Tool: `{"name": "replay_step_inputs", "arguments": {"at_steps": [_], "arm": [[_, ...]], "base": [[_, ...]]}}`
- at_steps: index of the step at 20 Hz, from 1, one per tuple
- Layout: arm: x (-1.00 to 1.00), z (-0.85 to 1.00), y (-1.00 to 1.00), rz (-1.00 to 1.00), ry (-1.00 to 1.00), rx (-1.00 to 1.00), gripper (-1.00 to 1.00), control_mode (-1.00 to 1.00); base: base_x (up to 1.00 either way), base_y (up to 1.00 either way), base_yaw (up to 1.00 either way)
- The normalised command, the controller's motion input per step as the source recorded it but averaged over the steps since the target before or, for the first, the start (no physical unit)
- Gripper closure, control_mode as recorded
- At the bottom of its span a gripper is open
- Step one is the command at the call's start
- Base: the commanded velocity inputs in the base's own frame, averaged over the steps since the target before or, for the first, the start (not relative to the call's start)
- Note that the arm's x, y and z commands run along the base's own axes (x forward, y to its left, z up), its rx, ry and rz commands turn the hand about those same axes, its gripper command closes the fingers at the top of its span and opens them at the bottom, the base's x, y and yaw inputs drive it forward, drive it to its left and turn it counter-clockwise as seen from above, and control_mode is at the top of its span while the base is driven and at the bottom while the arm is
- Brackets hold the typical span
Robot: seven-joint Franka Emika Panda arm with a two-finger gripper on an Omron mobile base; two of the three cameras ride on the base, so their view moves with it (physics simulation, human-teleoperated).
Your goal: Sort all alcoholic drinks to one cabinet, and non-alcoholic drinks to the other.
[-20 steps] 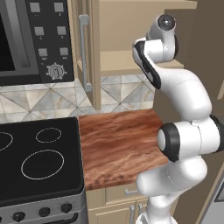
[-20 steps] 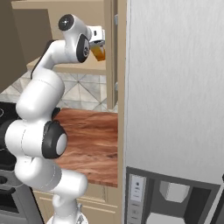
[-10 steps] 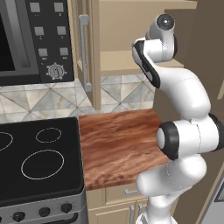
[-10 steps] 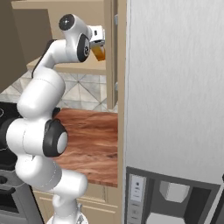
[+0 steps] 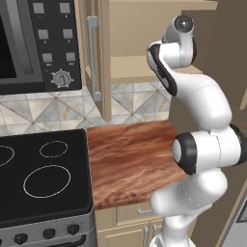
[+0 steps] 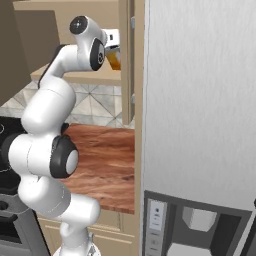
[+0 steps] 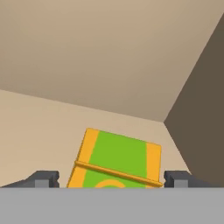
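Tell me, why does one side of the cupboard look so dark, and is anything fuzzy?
Hand view: the cupboard's right wall lies in shade, the back bright; the orange carton looks slightly soft. Left base view: the arm casts no clear shadow on the wooden counter.

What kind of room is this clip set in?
A simulated home kitchen, most likely: a black stovetop under a microwave, a wooden counter, tan wall cabinets, and a steel fridge with a dispenser.

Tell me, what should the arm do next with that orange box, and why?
Probably draw straight back out of the cabinet. The orange carton sits on the shelf and the gripper fingertips stand wide on either side of it, so it looks released.
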Motion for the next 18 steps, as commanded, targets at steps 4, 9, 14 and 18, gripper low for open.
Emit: {"name": "replay_step_inputs", "arguments": {"at_steps": [4,9,14,18], "arm": [[0.06,-0.03,-0.1,0.0,0.0,0.0,-1.0,-1.0],[0.13,-0.04,-0.09,0.0,0.0,0.0,-1.0,-1.0],[0.18,-0.05,-0.05,-0.01,-0.01,0.0,-1.0,-1.0],[0.2,-0.06,-0.01,-0.01,-0.01,0.0,-1.0,-1.0]], "base": [[0.0,0.0,0.0],[0.0,0.0,0.0],[0.0,0.0,0.0],[0.0,0.0,0.0]]}}
